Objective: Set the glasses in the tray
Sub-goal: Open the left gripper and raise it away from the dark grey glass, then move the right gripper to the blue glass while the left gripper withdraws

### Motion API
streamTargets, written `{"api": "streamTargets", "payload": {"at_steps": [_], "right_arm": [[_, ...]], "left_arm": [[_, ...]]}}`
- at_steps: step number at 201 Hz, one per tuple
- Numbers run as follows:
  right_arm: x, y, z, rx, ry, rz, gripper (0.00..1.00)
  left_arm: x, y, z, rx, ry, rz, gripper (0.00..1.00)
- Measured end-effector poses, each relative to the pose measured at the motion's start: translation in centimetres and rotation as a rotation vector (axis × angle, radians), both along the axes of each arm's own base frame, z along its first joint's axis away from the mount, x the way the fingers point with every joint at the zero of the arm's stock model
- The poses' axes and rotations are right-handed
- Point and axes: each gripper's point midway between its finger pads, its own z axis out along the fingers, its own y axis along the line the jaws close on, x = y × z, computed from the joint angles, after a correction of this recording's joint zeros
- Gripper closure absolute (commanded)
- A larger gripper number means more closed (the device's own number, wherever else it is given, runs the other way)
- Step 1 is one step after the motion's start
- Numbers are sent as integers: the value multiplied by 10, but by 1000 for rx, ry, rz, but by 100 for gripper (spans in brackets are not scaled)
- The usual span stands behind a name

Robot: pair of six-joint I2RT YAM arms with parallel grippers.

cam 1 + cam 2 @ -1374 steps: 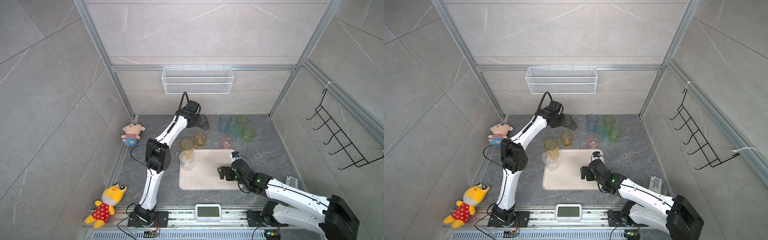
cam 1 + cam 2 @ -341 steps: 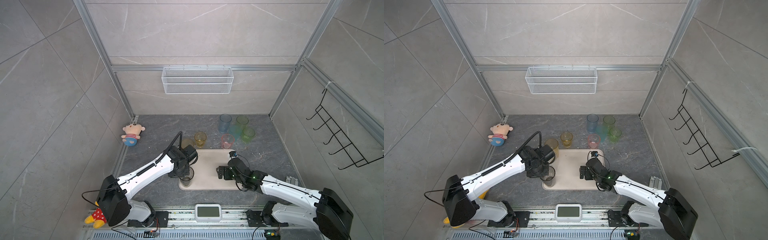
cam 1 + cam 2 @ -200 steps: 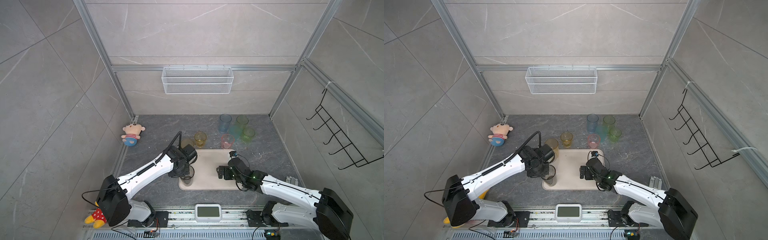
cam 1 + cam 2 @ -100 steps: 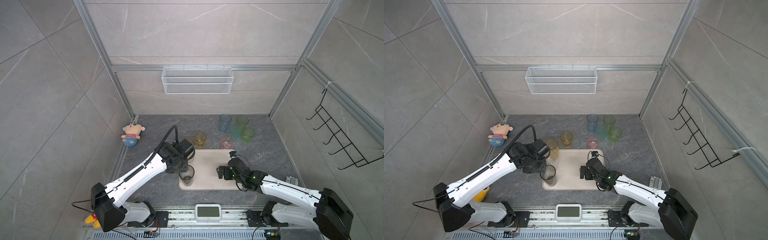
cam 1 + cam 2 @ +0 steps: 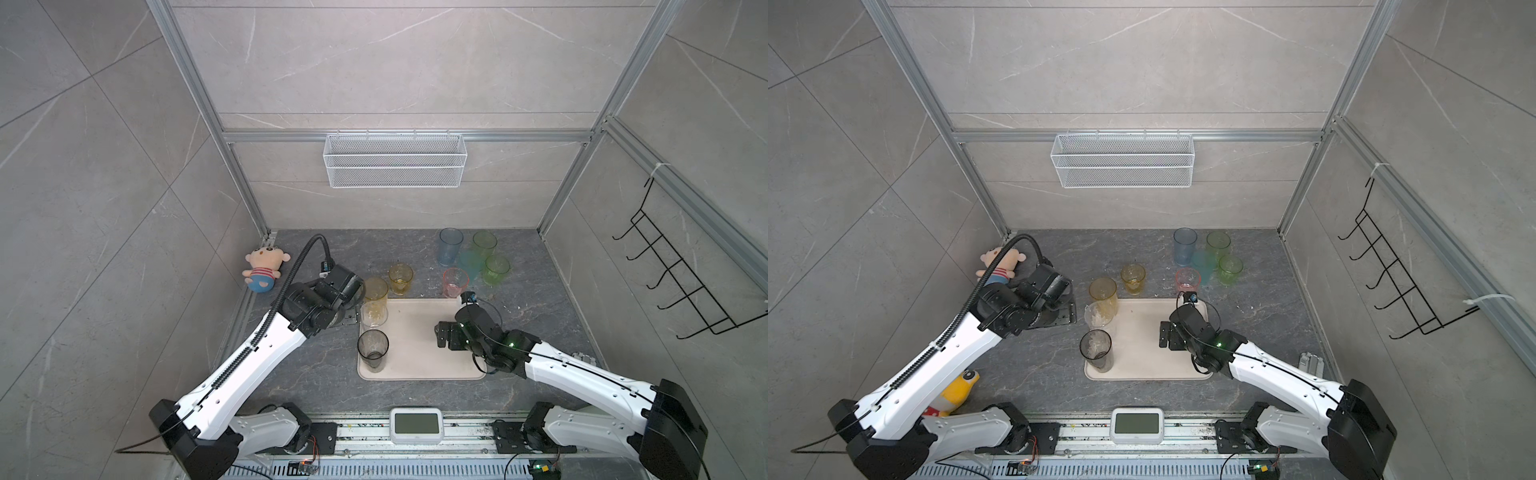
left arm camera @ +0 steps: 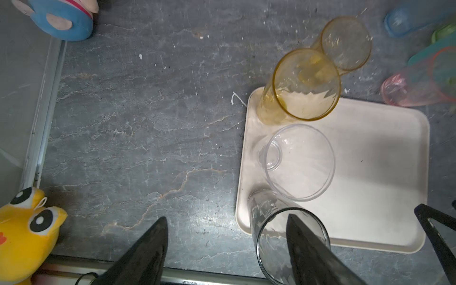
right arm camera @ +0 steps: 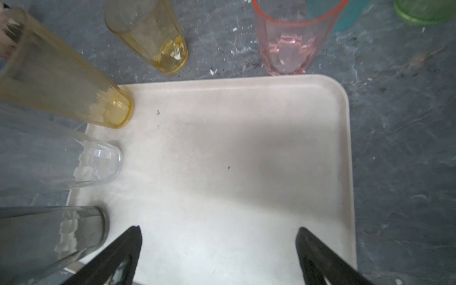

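Tray (image 5: 424, 345) holds amber glass (image 5: 376, 290), clear glass (image 5: 374, 314), grey glass (image 5: 373, 350) (all upright); left claw (image 6: 225, 218), right claw (image 7: 219, 229) gape empty.

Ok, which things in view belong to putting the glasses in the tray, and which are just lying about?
Job: cream rectangular plastic tray; translucent tapered tumblers: smoky grey, clear, tall amber, short yellow, pink, blue, teal, far green, near green.

Lying about: striped plush doll; yellow plush toy; white wire mesh basket; black wire hook rack; white screen device.
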Motion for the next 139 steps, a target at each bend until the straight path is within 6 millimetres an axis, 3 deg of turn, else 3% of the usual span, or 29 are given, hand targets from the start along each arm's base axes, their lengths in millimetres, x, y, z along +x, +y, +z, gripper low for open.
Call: {"api": "streamTargets", "payload": {"at_steps": [52,96,139], "right_arm": [[14,0,71,-6,-67,-34,0],[40,10,127,-52,-124,-36,1],[66,10,157,-96,-165,-39,0]], "left_arm": [[7,34,12,54,-232,21,0],[26,29,14,113,-295,-27,0],[38,20,10,134,-324,-70,0]]}}
